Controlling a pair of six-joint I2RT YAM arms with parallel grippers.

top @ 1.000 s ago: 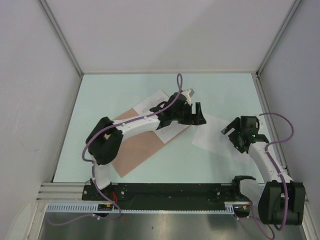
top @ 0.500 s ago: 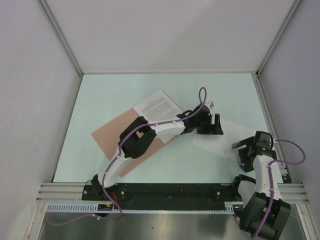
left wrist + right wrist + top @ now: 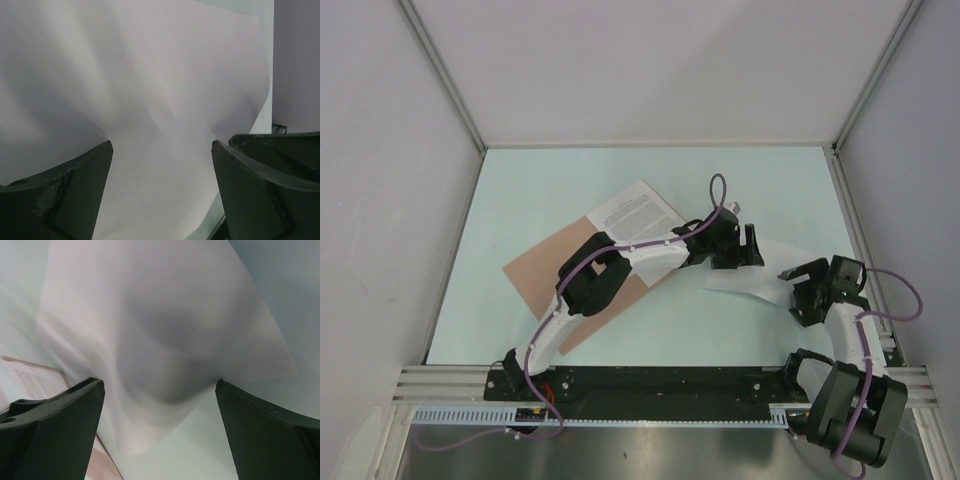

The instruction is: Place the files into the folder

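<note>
The salmon folder [image 3: 535,272] lies flat at the left of the table. The printed file [image 3: 632,212] rests partly on its far corner. The plain white file [image 3: 752,280] lies at the right, slightly buckled, between my two grippers. My left gripper [image 3: 752,248] is open and empty at the sheet's far left edge. In the left wrist view the plain file [image 3: 150,75] fills the frame between my left gripper's [image 3: 161,147] fingers. My right gripper [image 3: 798,290] is open and empty at the sheet's right edge. In the right wrist view my right gripper [image 3: 159,385] faces the bulged plain file [image 3: 160,315], with the folder [image 3: 102,465] at the lower left.
The pale green table [image 3: 570,180] is boxed in by grey walls on the left, back and right. A metal rail [image 3: 650,380] with the arm bases runs along the near edge. The left arm stretches across the folder's right part.
My left arm has moved a little right and down at the plain file's left edge. My right gripper drew back toward its base, then came to the sheet's right edge. The plain file has buckled.
</note>
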